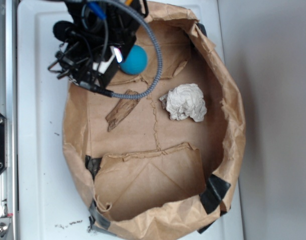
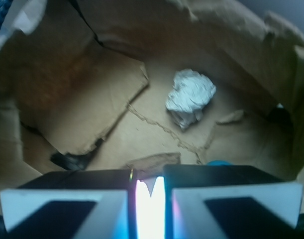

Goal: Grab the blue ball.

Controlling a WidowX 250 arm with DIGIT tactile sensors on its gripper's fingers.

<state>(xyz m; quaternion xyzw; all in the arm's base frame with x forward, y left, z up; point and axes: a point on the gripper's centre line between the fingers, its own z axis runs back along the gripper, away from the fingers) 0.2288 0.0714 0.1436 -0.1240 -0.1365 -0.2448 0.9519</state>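
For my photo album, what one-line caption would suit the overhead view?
Robot claw poised beside a blue ball inside a torn brown paper bag, a crumpled white paper wad nearby.

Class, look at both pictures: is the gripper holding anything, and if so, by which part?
Nothing is held. The gripper has its fingers nearly together with only light between them, and the blue ball lies beside it in the paper bag.

— Where do I see the ball?
— In the paper bag, at its far edge, just beside my gripper. The paper wad lies right of it, apart.
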